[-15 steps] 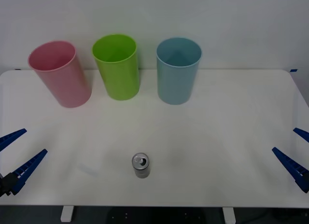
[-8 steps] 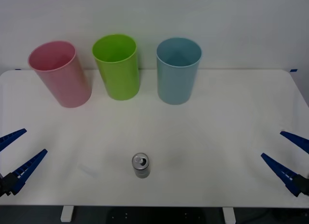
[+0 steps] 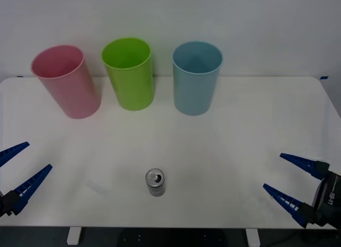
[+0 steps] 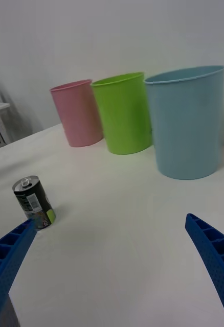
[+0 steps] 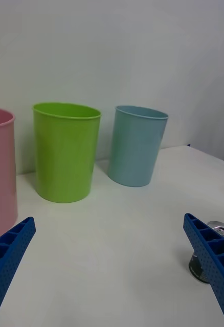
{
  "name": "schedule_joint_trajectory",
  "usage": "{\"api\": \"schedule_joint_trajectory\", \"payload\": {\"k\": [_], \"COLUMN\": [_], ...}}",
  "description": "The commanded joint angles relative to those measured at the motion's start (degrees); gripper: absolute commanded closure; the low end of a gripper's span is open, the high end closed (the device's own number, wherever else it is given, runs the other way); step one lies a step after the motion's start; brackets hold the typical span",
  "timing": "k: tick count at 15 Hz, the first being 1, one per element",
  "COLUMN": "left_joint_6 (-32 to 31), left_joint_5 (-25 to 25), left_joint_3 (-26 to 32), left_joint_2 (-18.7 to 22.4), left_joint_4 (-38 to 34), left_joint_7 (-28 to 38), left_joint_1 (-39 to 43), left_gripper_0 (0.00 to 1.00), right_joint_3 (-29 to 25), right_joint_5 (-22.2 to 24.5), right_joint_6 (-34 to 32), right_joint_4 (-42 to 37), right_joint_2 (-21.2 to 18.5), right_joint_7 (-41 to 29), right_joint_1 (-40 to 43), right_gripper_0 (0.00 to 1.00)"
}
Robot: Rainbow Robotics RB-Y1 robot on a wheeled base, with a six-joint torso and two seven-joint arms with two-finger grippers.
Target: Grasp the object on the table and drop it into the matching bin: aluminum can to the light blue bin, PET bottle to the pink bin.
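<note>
The aluminum can (image 3: 155,182) stands upright near the front edge of the white table (image 3: 240,130); its dark label shows in the right wrist view (image 4: 34,203), and it peeks out behind a finger in the left wrist view (image 5: 206,255). At the back stand the pink bin (image 3: 66,81) and the light blue bin (image 3: 196,76). My right gripper (image 3: 290,180) is open at the front right, well to the right of the can. My left gripper (image 3: 18,170) is open at the front left edge, nothing between its fingers.
A lime green bin (image 3: 129,72) stands between the pink and light blue bins at the back. A white wall rises behind the table. Bare tabletop lies between the can and the bins.
My right gripper has moved leftward and inward over the table toward the can. The left gripper, can and bins have not moved.
</note>
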Motion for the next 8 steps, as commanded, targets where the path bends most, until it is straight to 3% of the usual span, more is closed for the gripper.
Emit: {"api": "schedule_joint_trajectory", "payload": {"k": [1, 8], "left_joint_6": [0.0, 0.0], "left_joint_5": [0.0, 0.0], "left_joint_3": [0.0, 0.0], "left_joint_2": [0.0, 0.0], "left_joint_4": [0.0, 0.0], "left_joint_7": [0.0, 0.0], "left_joint_1": [0.0, 0.0], "left_gripper_0": [0.0, 0.0], "right_joint_3": [1.7, 9.6], "right_joint_5": [3.8, 6.7], "right_joint_6": [-1.3, -0.6], "right_joint_4": [0.0, 0.1], "right_joint_2": [0.4, 0.5], "right_joint_7": [1.1, 6.7], "right_joint_1": [-1.4, -4.3], "right_gripper_0": [0.0, 0.0]}}
